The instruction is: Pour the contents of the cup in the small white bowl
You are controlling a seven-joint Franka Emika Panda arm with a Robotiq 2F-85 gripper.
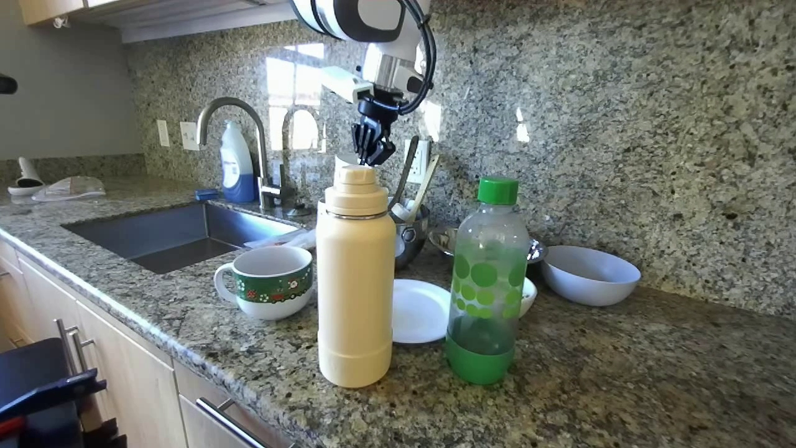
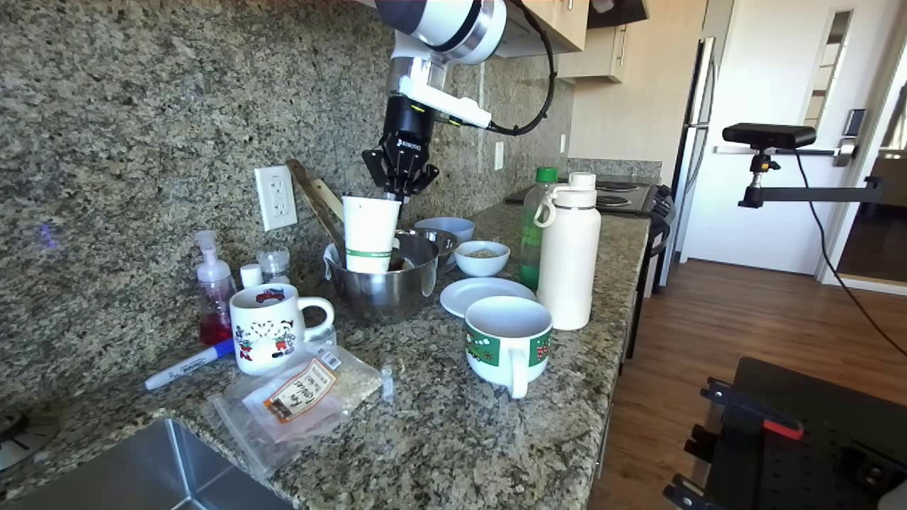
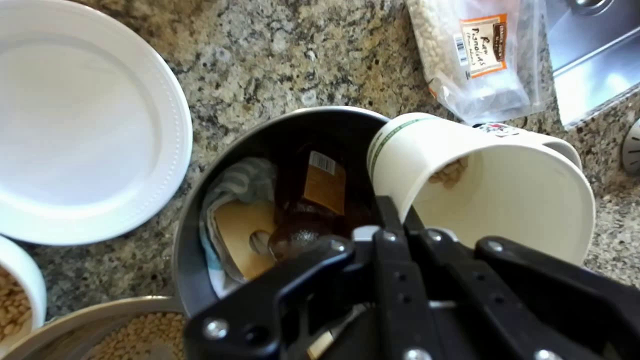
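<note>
Granite counter (image 2: pixel 439 432) by sink (image 2: pixel 106 467). Pinched by one wall in the claw (image 3: pixel 400 212), roughly upright near the metal pot (image 2: pixel 386 301): the cup (image 2: pixel 370 237), nuts (image 3: pixel 450 173) inside. Well apart: small white bowl (image 2: pixel 483 268). Risk: nuts into the metal pot from tilting too soon; swivel from narrow pinch.

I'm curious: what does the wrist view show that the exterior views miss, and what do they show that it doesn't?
Only the wrist view: what look like nuts inside the cup, and the barcode label on a brown container in the pot.

Only the exterior views: the flask, green-capped bottle and green-banded mug in both; the tap in an exterior view.

Shared: the cup, the gripper at its rim, the pot, the plate and the small bowl, which the wrist view cuts off.
</note>
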